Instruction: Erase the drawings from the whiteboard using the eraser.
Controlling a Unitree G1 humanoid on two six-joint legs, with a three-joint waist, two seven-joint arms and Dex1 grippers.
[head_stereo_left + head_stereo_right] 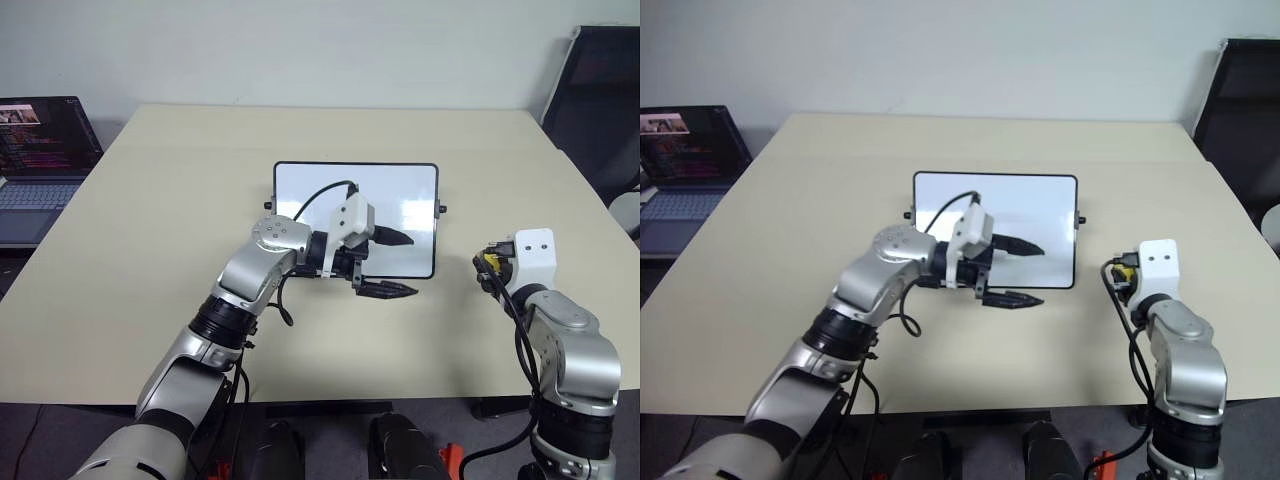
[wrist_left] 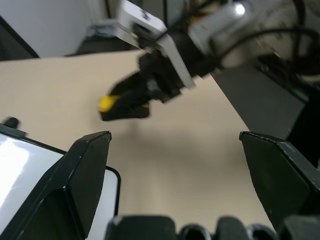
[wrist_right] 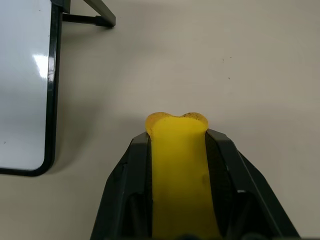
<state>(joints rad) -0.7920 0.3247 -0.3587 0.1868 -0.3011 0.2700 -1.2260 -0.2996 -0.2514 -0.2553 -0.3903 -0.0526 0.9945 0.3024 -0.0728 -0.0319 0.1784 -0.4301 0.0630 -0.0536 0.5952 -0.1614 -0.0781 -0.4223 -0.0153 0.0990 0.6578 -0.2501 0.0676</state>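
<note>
Right gripper (image 3: 176, 150) clamped on the eraser (image 3: 178, 165), yellow block squeezed between both black fingers with its rounded end poking out past the tips; held off the board, over bare table (image 1: 150, 200) at about 3 o'clock of the whiteboard (image 1: 310, 185), probably so the pad can be carried clear of the frame. Left gripper (image 1: 398, 264) spread wide and empty, one finger over the board's glossy face, the other just past its near edge at roughly 6 o'clock; moving in the air, not bracing the board. Whiteboard flat at the table's centre, knobs at both short sides. No drawings readable on the visible white surface; part hidden under the left arm. Laptop (image 1: 40, 160) away at 9 o'clock.
</note>
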